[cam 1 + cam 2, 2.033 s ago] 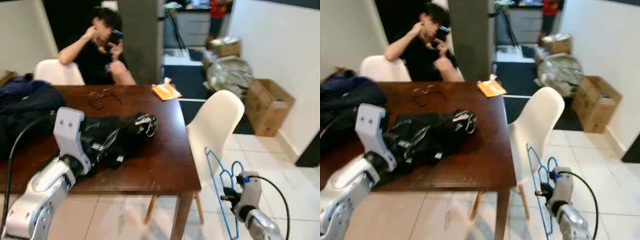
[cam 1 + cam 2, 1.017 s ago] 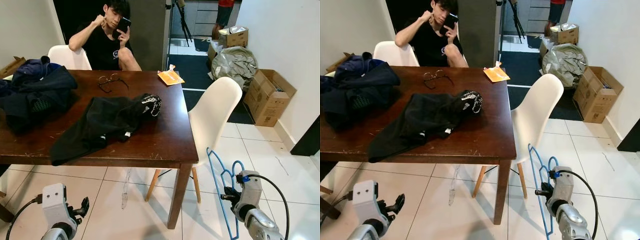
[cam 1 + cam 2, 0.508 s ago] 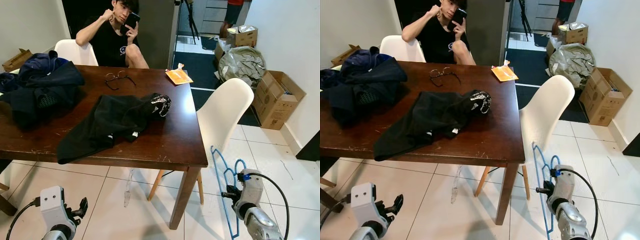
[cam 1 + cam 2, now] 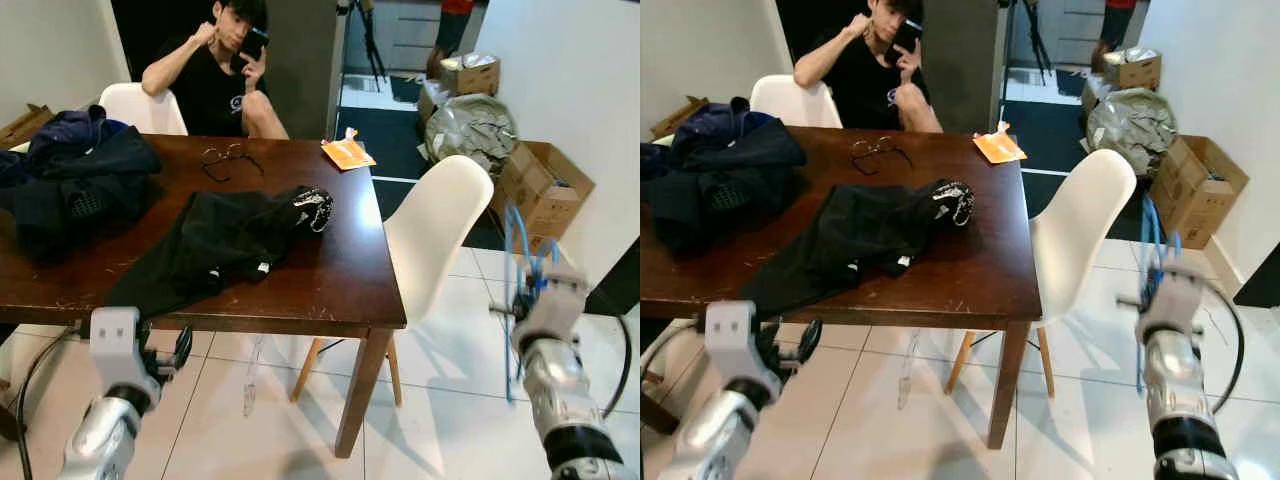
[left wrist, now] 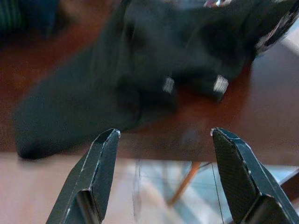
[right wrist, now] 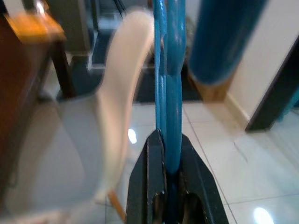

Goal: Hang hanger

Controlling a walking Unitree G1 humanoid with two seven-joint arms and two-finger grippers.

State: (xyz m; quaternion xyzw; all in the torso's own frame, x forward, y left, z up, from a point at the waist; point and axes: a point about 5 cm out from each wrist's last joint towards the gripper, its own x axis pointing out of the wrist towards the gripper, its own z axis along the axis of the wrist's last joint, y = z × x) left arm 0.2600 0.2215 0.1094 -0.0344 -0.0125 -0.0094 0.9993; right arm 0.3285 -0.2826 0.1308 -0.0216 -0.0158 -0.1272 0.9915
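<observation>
The left claw (image 5: 163, 172), fingers spread, faces a black garment (image 5: 140, 79) on a brown table (image 5: 271, 116).

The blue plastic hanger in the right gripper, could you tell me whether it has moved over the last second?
Yes. The blue plastic hanger, clamped in the right gripper, has risen from below the white chair's seat to about level with its backrest, further to the right of it.

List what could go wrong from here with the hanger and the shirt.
1. The right gripper pinches the blue hanger on thin wire alone; a swing could twist it loose.
2. The hanger rides close to the white chair and may snag its back.
3. The open left gripper faces the black shirt draped at the table edge; a careless pull could drag it off.
</observation>
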